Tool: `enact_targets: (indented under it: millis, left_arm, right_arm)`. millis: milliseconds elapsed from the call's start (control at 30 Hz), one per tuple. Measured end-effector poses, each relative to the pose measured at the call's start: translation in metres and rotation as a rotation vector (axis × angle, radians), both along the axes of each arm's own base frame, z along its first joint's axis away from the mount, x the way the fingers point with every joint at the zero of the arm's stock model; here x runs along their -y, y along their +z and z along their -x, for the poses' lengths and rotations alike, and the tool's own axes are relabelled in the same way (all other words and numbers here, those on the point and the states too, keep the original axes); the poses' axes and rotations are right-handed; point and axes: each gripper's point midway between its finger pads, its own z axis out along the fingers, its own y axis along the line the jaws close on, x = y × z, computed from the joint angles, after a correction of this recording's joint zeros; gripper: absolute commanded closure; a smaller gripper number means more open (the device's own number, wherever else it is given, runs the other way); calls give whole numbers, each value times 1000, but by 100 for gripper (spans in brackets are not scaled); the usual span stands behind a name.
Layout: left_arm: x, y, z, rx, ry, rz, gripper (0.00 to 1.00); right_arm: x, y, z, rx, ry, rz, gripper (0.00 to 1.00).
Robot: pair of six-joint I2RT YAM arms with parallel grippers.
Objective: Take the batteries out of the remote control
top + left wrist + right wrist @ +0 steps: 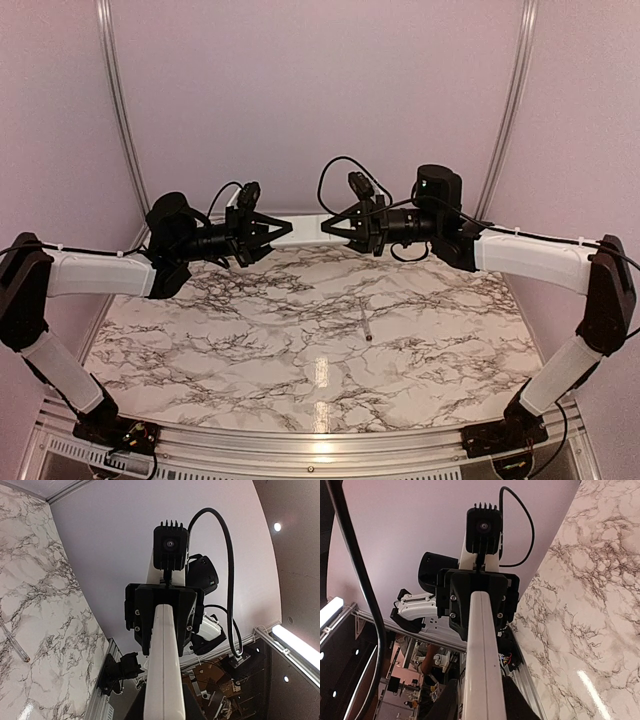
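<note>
The white remote control (303,231) hangs level in the air above the back of the table, held at both ends. My left gripper (272,232) is shut on its left end, and my right gripper (335,228) is shut on its right end. In the left wrist view the remote control (165,655) runs away from my left gripper (164,700) to the right one. The right wrist view shows the same bar (481,640) between the right gripper's (480,700) dark fingers. One slim cylinder with a dark tip, seemingly a pen or thin tool, lies on the table; it also shows in the left wrist view (12,640).
The marble table (200,330) has a metal rail along its front edge (320,445). Plain pale walls close in the back and both sides. Each arm's black cable loops above its wrist.
</note>
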Motion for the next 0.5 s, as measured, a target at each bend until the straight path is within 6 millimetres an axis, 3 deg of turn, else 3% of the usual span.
enact_targets:
  millis: [233, 400, 500]
  left_arm:
    - [2, -7, 0, -59, -8, -20, 100]
    - [2, -10, -1, -75, -6, -31, 100]
    - [2, -11, -1, -78, -5, -34, 100]
  right_arm:
    - [-1, -4, -1, 35, 4, 5, 39]
    - [-1, -7, -1, 38, 5, 16, 15]
    - [0, -13, -2, 39, -4, 49, 10]
